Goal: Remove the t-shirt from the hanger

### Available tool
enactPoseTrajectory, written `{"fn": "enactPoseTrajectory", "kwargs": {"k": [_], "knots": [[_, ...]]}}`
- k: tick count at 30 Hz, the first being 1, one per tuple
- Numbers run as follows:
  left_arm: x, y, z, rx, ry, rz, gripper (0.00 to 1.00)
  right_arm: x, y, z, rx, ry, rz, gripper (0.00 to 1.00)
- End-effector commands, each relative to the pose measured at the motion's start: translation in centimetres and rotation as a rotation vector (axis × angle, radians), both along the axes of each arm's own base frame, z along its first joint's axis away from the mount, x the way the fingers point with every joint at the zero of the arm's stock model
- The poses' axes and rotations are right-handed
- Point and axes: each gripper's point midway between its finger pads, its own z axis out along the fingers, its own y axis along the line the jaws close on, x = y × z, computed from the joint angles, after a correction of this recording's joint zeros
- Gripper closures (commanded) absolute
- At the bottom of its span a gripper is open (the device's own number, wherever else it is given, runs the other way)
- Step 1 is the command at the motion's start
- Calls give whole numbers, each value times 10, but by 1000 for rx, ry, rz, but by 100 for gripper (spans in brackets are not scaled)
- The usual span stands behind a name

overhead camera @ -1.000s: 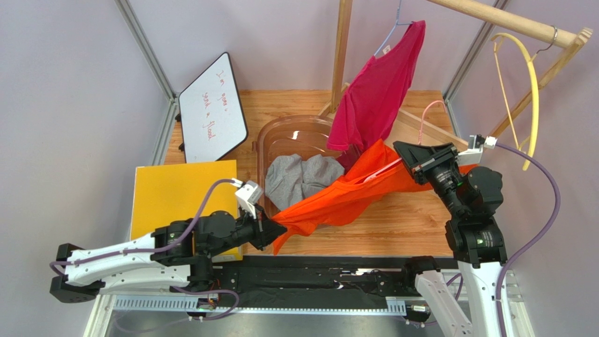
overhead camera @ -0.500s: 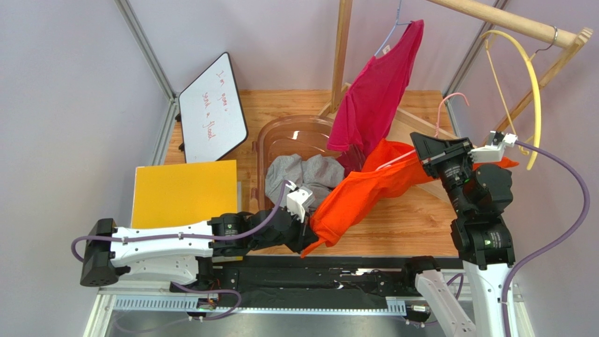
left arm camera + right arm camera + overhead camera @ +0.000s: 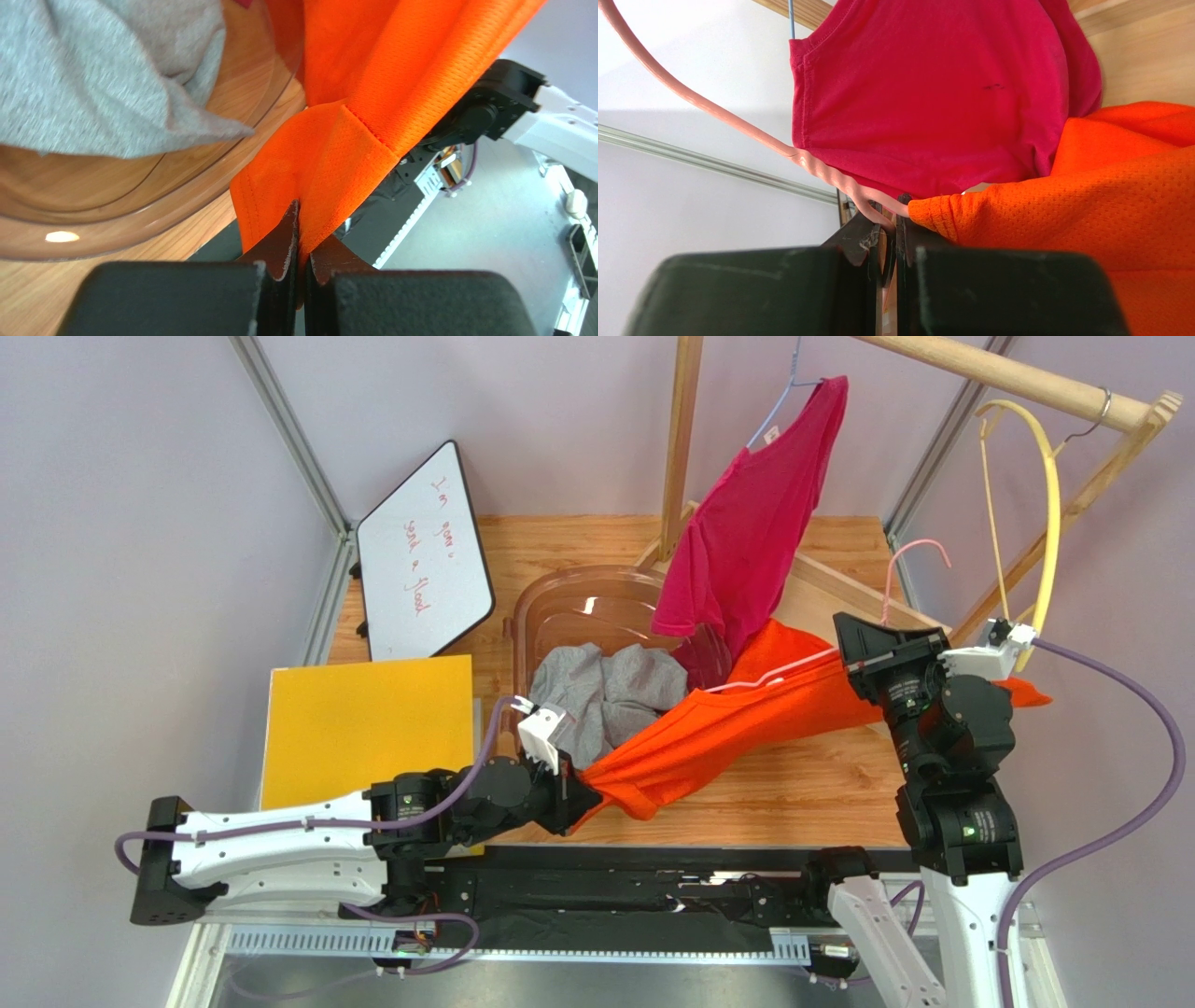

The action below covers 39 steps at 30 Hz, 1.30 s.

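The orange t-shirt (image 3: pixel 758 711) is stretched taut above the wooden table (image 3: pixel 828 773), between both arms. The left gripper (image 3: pixel 300 225) pinches its sleeve end, jaws closed on the fabric, near the clear tub (image 3: pixel 561 599). The right gripper (image 3: pixel 889 227) is clamped narrowly on the pink hanger (image 3: pixel 808 162), where the shirt's other end bunches against its fingers.

Part of the pink hanger (image 3: pixel 808 162) hidden inside orange t-shirt (image 3: pixel 744 721)

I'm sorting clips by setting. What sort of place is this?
Probably a robotics lab test cell, not a home: plain panel walls on metal framing enclose a wooden table, with a handwritten whiteboard and a wooden clothes rack staged on it.
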Motion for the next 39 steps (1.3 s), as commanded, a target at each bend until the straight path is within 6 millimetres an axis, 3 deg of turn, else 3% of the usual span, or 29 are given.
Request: {"fn": "enactPoseTrajectory", "kwargs": {"k": [1, 8, 12, 14, 15, 16, 18, 19, 20, 22, 26, 29, 34, 39], "knots": [[4, 17, -20, 50, 24, 68, 100, -1, 0, 26, 98, -100, -6, 100], [1, 12, -22, 47, 36, 50, 100, -3, 42, 19, 371, -73, 211, 100], [-2, -6, -23, 67, 36, 0, 100, -7, 67, 26, 426, -66, 370, 100], [-1, -20, -9, 51, 6, -33, 100, -13, 77, 36, 407, -57, 440, 100], [-1, -30, -14, 73, 7, -54, 100, -15, 79, 36, 403, -41, 452, 100], [0, -40, 0, 58, -6, -68, 100, -19, 80, 42, 384, -55, 459, 100], [1, -53, -6, 110, -14, -97, 100, -23, 69, 42, 330, -58, 393, 100], [1, -61, 4, 96, -23, -108, 100, -30, 62, 53, 295, -85, 358, 100], [1, -66, -2, 114, -20, -118, 100, -31, 50, 46, 235, -66, 286, 100], [0, -76, -1, 99, -28, -147, 100, -40, 44, 58, 209, -93, 260, 100], [3, -89, -18, 124, 6, -151, 100, -56, 54, 76, 288, -136, 330, 100], [6, -101, -15, 103, 14, -163, 100, -58, 68, 70, 363, -119, 419, 100], [23, -121, 16, 31, 1, -168, 100, -57, 96, 59, 597, -24, 611, 100], [39, -136, 44, -21, -19, -180, 100, -70, 112, 69, 634, -10, 764, 100]]}}
